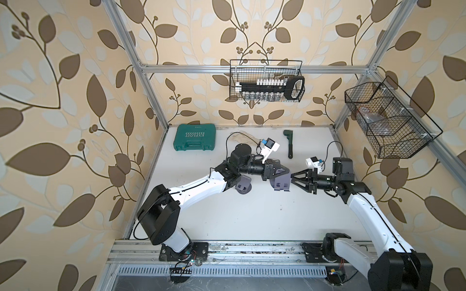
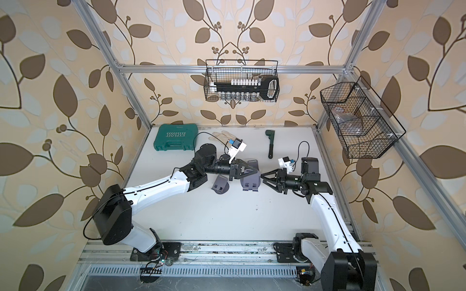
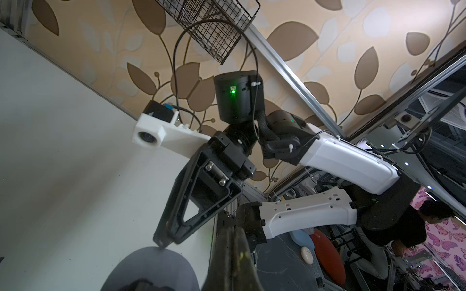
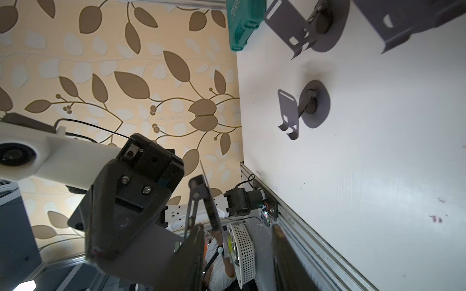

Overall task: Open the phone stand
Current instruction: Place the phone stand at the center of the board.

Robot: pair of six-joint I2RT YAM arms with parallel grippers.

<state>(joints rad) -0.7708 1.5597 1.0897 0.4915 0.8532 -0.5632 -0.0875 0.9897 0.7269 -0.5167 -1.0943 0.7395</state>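
Held off the table (image 1: 252, 214), near the middle of both top views: the phone stand (image 1: 280, 184), one thin plate pinched in the left gripper (image 1: 286, 171), fingers pressed together on it. Facing it from the right of the frame, the right gripper (image 1: 292, 175), jaws apart, tips just beside the stand's edge, clamped on nothing.

Likely step: take the free plate and swing it about the hinge. To do it well — close the right fingers squarely over the loose plate near its rim, not on the hinge arm. Keep the left hold steady. Pull along an arc rather than straight, to avoid bending the thin sheet or losing it.

Counted: two arms. Four grey stands by the right wrist view — the held one plus three on the table: an open stand (image 4: 288, 110), a second open stand (image 4: 287, 22), a cropped stand (image 4: 416, 15). One green tool case (image 1: 195, 137). One dark hand tool (image 1: 289, 146). Two wire baskets, a back basket (image 1: 233, 75) and a side basket (image 1: 403, 141).
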